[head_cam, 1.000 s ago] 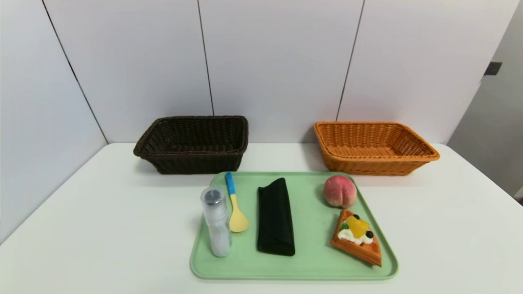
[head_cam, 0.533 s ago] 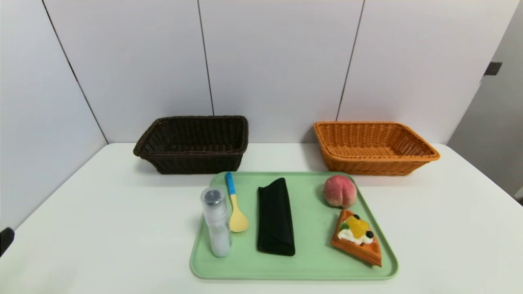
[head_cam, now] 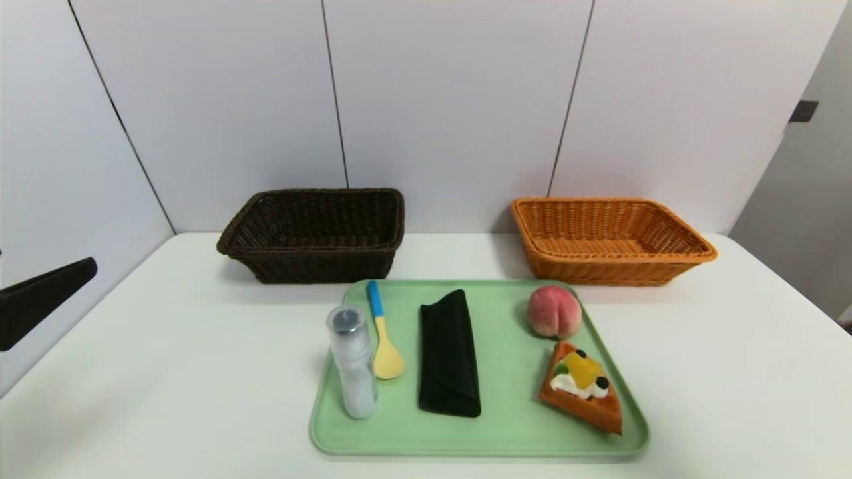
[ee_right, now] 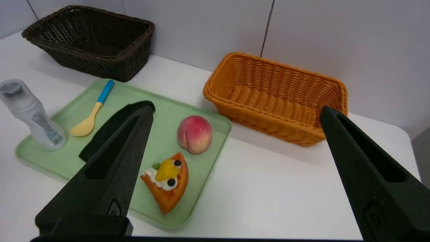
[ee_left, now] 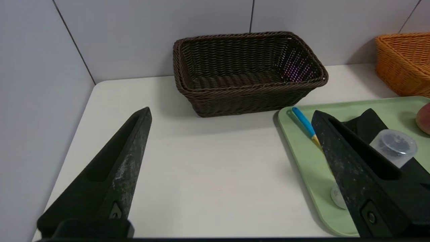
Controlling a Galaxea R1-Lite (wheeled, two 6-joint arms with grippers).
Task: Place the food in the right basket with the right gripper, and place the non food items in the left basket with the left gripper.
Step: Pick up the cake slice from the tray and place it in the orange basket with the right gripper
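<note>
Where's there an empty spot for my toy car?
There's bare white table left of the green tray, in front of the dark brown basket, and right of the tray, in front of the orange basket. It's crowded where the bottle leans close to the spoon, and where the peach nearly meets the waffle.

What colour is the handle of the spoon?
The handle is blue; it shows best in the right wrist view.

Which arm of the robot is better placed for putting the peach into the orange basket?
Probably the right. Its open tool hangs on the side of the peach and the orange basket. The left tool is beyond the opposite side of the tray.
</note>
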